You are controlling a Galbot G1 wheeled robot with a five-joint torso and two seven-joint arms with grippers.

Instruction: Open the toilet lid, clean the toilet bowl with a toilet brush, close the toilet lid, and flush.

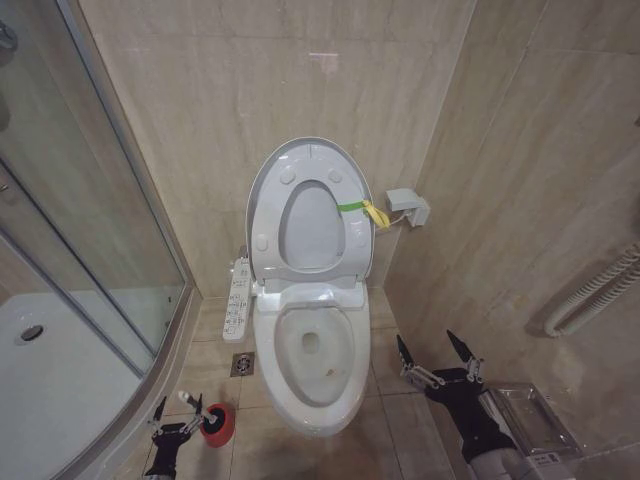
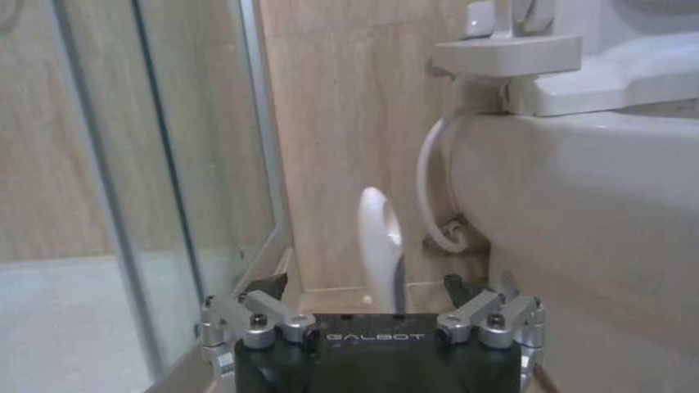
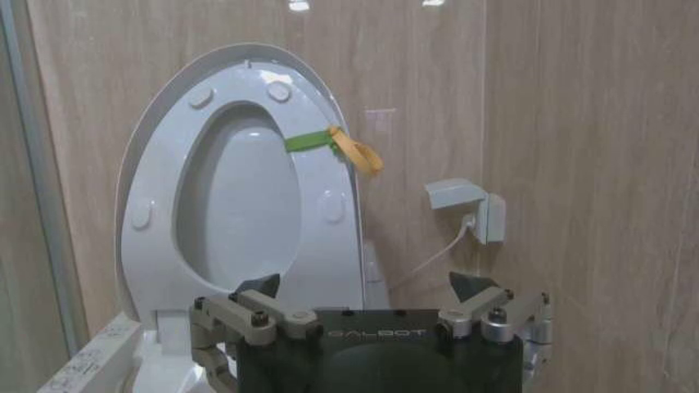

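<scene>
the toilet lid [image 1: 300,180] stands raised against the wall. the left gripper [image 1: 180,414], fingers spread and empty, hovers around the toilet brush [image 1: 192,403] handle beside the toilet bowl [image 1: 310,385]; it should close squarely, then lift straight.

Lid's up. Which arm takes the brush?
Left. The left gripper is open beside the toilet brush in its red holder; the right gripper is across the toilet bowl.
</scene>
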